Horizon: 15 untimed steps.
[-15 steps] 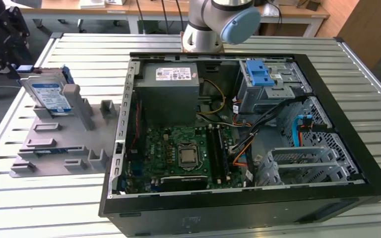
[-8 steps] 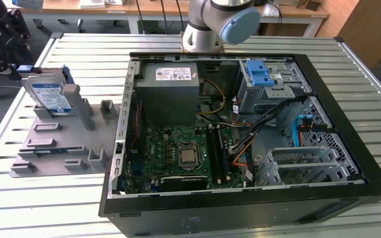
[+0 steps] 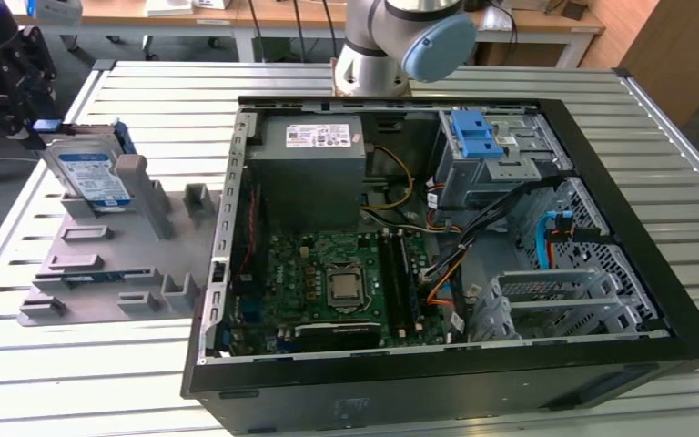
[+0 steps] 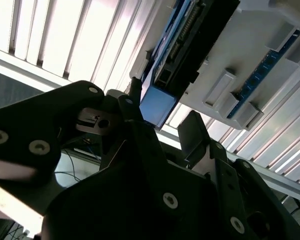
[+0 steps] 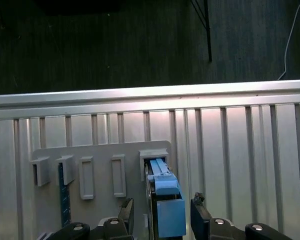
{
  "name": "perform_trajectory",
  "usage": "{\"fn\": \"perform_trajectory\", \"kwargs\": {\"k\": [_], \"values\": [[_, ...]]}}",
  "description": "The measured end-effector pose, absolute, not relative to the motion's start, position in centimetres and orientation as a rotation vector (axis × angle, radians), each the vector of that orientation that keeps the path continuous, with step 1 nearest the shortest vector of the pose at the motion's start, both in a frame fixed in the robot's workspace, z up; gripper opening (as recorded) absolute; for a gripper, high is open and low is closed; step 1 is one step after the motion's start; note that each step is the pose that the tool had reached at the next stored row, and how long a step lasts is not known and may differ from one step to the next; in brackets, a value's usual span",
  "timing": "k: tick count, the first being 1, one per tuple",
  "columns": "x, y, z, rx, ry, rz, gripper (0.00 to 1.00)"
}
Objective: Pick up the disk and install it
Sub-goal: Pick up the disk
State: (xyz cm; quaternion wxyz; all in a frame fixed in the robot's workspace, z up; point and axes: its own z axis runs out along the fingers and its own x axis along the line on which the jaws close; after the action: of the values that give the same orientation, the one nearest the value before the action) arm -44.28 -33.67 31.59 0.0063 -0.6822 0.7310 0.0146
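The disk (image 3: pixel 88 173) stands on edge in a slot of the grey holder plate (image 3: pixel 119 264) at the exterior view's left, its white-and-blue label showing and a blue carrier around it. My gripper (image 3: pixel 36 120) hangs at the disk's far end, over the table's edge. In the first wrist view the gripper (image 5: pixel 162 212) is open, with its two dark fingertips (image 5: pixel 129 212) on either side of the disk's blue end (image 5: pixel 169 215) and small gaps left. The second wrist view shows that blue end (image 4: pixel 157 105) between the gripper (image 4: pixel 165 117) fingers too.
An open black computer case (image 3: pixel 641 273) fills the table's middle and the exterior view's right. Inside are a metal drive cage with a blue latch (image 3: pixel 477 137), a grey power supply (image 3: pixel 313 150) and the motherboard (image 3: pixel 331 282). The arm's base (image 3: pixel 399 41) stands behind it. A thin blue strip (image 5: pixel 64 195) sits in another holder slot.
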Motion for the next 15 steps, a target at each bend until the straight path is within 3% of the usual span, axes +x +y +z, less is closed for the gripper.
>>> {"fn": "perform_trajectory", "kwargs": {"k": [15], "values": [[-44.29, -33.67, 31.47, -2.196, 2.228, 0.048, 0.57]]}}
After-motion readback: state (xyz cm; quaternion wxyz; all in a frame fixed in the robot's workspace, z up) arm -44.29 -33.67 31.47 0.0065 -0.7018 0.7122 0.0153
